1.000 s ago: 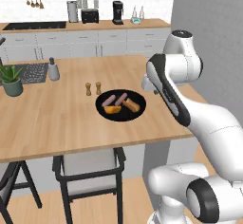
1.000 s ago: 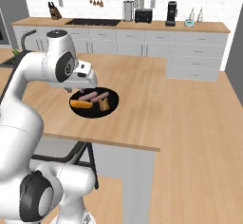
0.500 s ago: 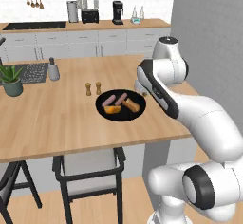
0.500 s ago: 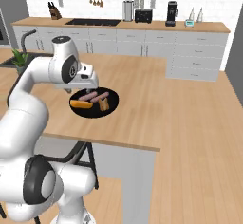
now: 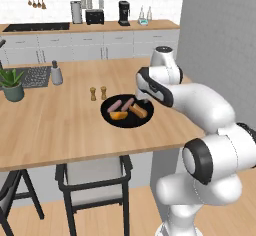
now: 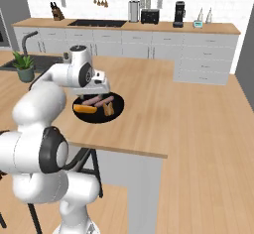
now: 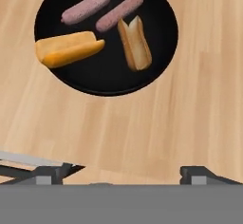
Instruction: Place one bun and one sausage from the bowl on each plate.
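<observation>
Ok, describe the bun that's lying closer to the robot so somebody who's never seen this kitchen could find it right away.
On the wooden island counter sits a wide black bowl holding two sausages and two buns. In the hand view, the wanted bun is the browner one on the right, its split facing up; the other bun is orange-yellow and lies on the left.
</observation>
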Controlling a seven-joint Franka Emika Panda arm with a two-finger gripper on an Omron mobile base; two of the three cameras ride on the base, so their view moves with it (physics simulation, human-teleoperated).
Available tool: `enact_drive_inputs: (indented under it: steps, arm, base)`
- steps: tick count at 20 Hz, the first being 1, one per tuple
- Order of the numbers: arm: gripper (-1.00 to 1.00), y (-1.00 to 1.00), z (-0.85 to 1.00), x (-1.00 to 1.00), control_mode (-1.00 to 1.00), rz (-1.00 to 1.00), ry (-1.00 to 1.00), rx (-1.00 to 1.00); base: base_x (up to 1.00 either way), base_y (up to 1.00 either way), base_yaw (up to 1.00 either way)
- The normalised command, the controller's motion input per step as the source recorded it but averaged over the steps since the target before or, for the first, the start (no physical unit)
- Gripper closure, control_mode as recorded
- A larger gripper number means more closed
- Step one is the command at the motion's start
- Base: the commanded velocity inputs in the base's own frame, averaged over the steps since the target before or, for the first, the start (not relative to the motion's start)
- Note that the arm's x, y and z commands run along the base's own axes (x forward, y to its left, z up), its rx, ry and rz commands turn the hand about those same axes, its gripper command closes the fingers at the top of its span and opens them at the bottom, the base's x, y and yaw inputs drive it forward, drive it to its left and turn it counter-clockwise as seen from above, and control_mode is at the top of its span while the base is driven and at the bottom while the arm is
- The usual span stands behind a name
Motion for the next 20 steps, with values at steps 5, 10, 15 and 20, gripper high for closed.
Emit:
enact_drive_inputs:
  steps: [5, 10, 15, 20]
  arm:
    - [-1.0, 0.03, -0.42, 0.79, -1.0, 0.04, 0.07, -0.05]
    - [-1.0, 0.01, -0.45, 0.69, -1.0, 0.04, 0.02, -0.06]
    - [-1.0, 0.12, -0.41, 0.65, -1.0, 0.06, 0.01, -0.08]
    - [-1.0, 0.09, -0.46, 0.58, -1.0, 0.12, 0.02, -0.01]
  base:
    - [0.0, 0.0, 0.0]
    - [0.0, 0.0, 0.0]
    - [0.0, 0.0, 0.0]
    - [0.0, 0.0, 0.0]
